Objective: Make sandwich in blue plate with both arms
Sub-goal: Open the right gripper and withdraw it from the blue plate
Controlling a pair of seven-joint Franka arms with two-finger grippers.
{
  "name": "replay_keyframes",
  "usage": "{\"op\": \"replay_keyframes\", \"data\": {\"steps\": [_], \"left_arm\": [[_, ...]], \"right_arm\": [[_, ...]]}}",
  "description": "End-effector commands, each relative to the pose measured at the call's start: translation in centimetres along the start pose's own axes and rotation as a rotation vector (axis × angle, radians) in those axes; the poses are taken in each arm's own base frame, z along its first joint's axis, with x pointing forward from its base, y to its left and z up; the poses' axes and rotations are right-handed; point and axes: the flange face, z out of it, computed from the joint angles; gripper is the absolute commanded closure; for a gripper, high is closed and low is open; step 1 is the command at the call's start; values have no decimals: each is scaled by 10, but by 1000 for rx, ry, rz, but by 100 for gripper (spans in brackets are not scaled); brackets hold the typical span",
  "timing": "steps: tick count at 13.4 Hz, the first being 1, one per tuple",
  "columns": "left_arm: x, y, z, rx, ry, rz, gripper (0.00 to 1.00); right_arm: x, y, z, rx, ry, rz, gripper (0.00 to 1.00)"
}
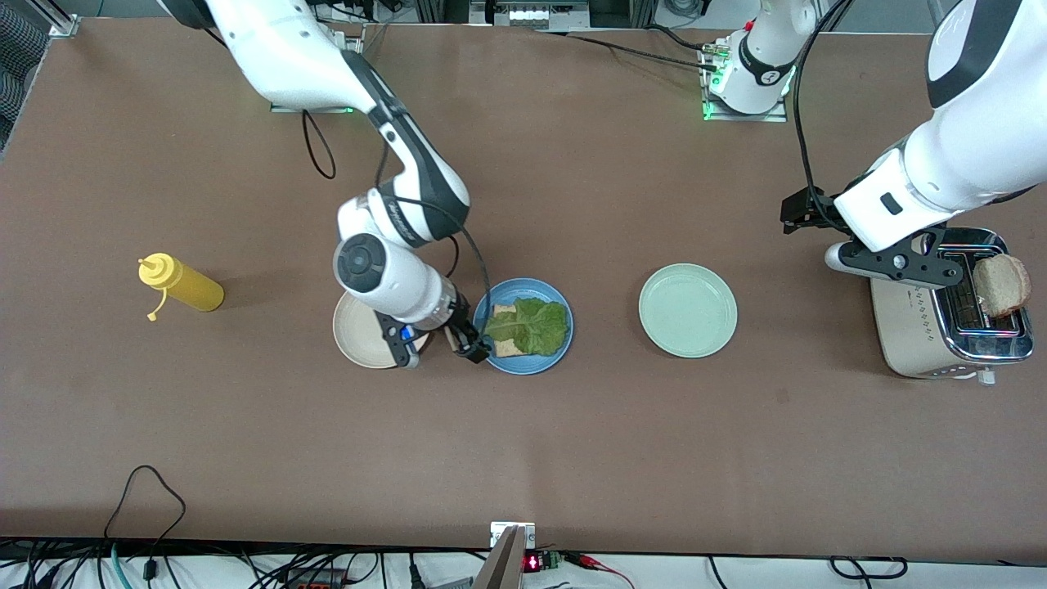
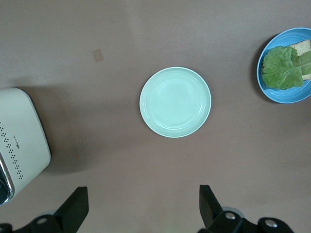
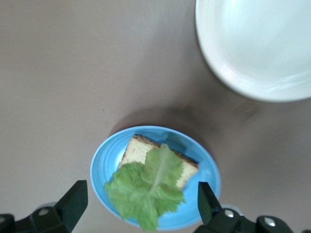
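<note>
The blue plate [image 1: 523, 366] [image 3: 99, 167] [image 2: 286, 99] sits mid-table and holds one tan bread slice [image 1: 502, 348] [image 3: 138, 148]. A crinkled green lettuce leaf [image 1: 532, 325] [image 3: 146, 189] [image 2: 281, 68] lies on top of the slice. My right gripper [image 1: 473, 348] [image 3: 140, 189] hangs open well above the plate's edge on the cream plate's side, with nothing between its fingers. Another bread slice [image 1: 1002, 285] sticks up out of the toaster. My left gripper [image 1: 803, 211] [image 2: 142, 191] is open and empty in the air, over the table between the mint plate and the toaster.
A cream-white plate [image 1: 360, 335] [image 3: 262, 43] lies beside the blue plate toward the right arm's end, partly under the right wrist. A mint-green plate [image 1: 687, 311] [image 2: 175, 102] lies toward the left arm's end, then a toaster [image 1: 924, 327] [image 2: 22, 136]. A yellow squeeze bottle [image 1: 184, 285] lies on its side.
</note>
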Motion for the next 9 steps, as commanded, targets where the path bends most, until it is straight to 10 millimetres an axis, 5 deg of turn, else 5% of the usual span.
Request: {"op": "replay_keyframes", "data": {"steps": [1,6,9], "left_arm": [[-5,-1,-8,19,1,-4,0],[-6,-1,-7,20,-8,-6,0],[-7,-1,-6,20,-15,-6,0]], "right_arm": [[27,19,-71,-52,-28,-152,0],[91,113,-169,-172,-87,-544,0],[150,185,-226,-191,-139,-771,0]]}}
